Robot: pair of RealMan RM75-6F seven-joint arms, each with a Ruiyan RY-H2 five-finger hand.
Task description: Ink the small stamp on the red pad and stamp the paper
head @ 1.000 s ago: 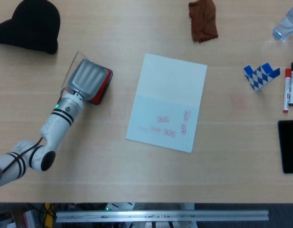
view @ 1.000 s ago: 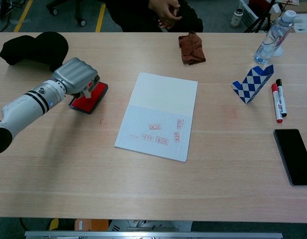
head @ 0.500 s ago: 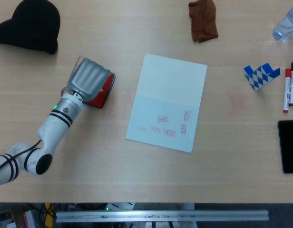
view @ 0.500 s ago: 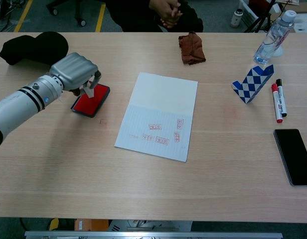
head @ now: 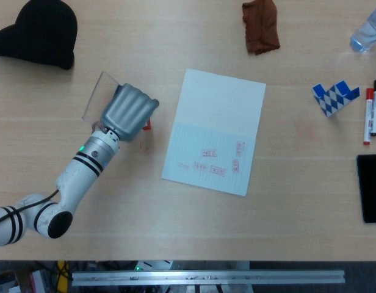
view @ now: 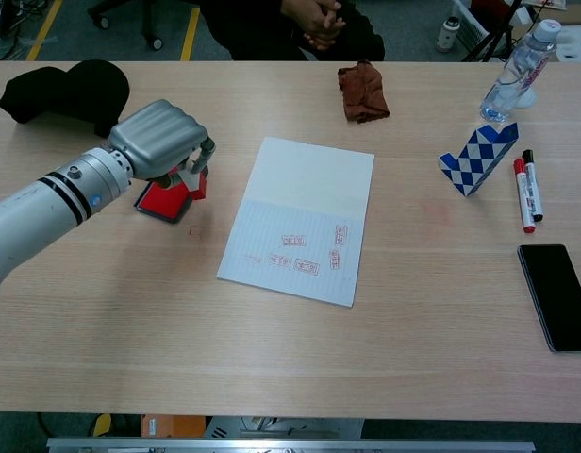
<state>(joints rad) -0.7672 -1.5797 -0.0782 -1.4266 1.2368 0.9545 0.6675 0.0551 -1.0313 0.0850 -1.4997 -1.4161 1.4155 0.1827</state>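
The small stamp (view: 193, 179) is pinched under the left hand (view: 161, 140)'s curled fingers (view: 198, 151); the red pad (view: 163, 199) lies just beneath them. The paper (view: 300, 219) lies beyond the fingertips.

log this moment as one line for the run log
phase: stamp inked, heading for paper | left hand: holds small stamp, raised beside red pad | paper: earlier red prints on lower half | right hand: not in view

red pad (view: 160, 200): mostly under left hand (view: 163, 142) | bottle (head: 368, 32): cropped
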